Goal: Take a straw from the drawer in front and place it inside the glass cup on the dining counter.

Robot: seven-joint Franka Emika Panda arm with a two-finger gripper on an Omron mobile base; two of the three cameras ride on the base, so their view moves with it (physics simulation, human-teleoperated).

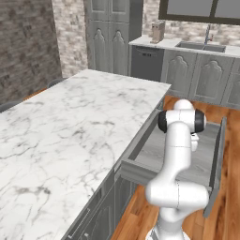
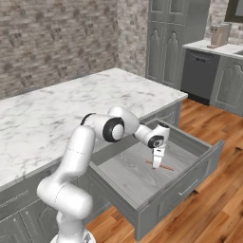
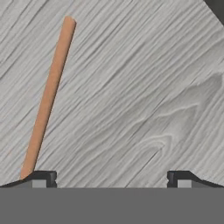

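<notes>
On the left side of your left base view, the dining counter runs as a broad white slab with grey veins, and to its right the drawer stands pulled out, with most of its floor hidden from you behind the white arm. That view gives you no sight of what lies on the drawer floor. Your right base view does: the counter again fills the left, the arm bends over from it, and the gripper points down into the open drawer, close above the straw, which lies flat on the grey floor near the middle. Whether the fingers touch the floor you cannot tell from there.

Your hand view gives you the detail the others lack. At its left the straw is a thin, straight, orange-brown stick lying on the grey wood-grain floor, slanting from beside the left fingertip up toward the top of the frame. The two fingertips stand wide apart with nothing between them, so the gripper is spread wide and holds nothing; the straw lies at the left finger rather than centred in the gap.
</notes>
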